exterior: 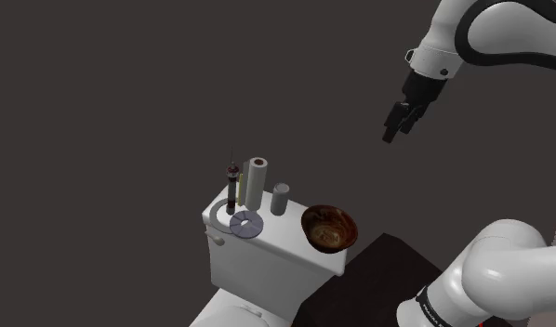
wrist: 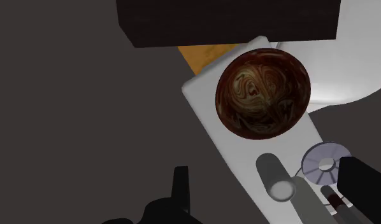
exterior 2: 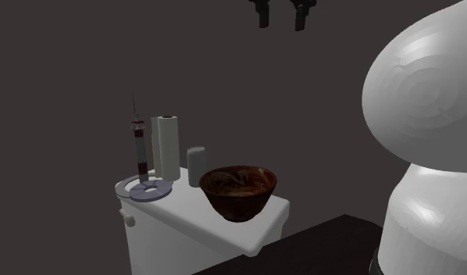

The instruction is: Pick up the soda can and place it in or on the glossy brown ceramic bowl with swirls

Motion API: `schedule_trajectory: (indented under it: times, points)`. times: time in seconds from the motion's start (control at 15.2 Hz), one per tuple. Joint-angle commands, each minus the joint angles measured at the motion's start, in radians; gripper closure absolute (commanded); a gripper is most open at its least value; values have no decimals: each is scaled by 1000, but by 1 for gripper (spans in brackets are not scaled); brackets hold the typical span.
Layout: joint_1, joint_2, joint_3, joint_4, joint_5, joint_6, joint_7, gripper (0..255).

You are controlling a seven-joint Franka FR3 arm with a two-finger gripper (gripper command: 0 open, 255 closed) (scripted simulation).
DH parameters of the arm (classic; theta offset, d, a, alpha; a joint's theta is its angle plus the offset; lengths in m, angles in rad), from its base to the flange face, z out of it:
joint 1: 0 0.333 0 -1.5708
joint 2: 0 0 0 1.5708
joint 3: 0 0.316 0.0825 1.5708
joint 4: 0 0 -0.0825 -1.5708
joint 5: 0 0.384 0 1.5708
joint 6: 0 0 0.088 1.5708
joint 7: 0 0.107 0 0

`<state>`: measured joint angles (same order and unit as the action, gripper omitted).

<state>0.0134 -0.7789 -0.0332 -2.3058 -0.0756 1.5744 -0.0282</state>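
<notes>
My gripper (exterior: 398, 122) hangs high with fingers apart, leaving room to drop onto the can (exterior: 281, 198) beside the bowl (exterior: 328, 228).

Brn swirled bowl (exterior: 328, 228), grey can (exterior: 281, 198)

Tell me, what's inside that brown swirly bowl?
Nothing: seen from above, the bowl is bare inside, with no part covered. The grey can stands beside it on the toilet tank.

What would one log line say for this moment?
stage: before pickup | end effector: open, empty, high, clear of can | can: upright on toilet tank, untouched | bowl: empty, beside can
</notes>
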Motion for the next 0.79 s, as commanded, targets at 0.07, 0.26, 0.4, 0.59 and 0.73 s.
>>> schedule_trajectory:
  times: [0.07, 0.26, 0.4, 0.59, 0.73]
  points:
    - [2, 17, 6, -15, 6, 31, 11, 0]
    - [9, 78, 24, -54, 22, 123, 45, 0]
    - [14, 124, 35, -72, 31, 185, 66, 0]
    - [22, 203, 53, -91, 44, 276, 97, 0]
    - [26, 261, 64, -96, 52, 336, 117, 0]
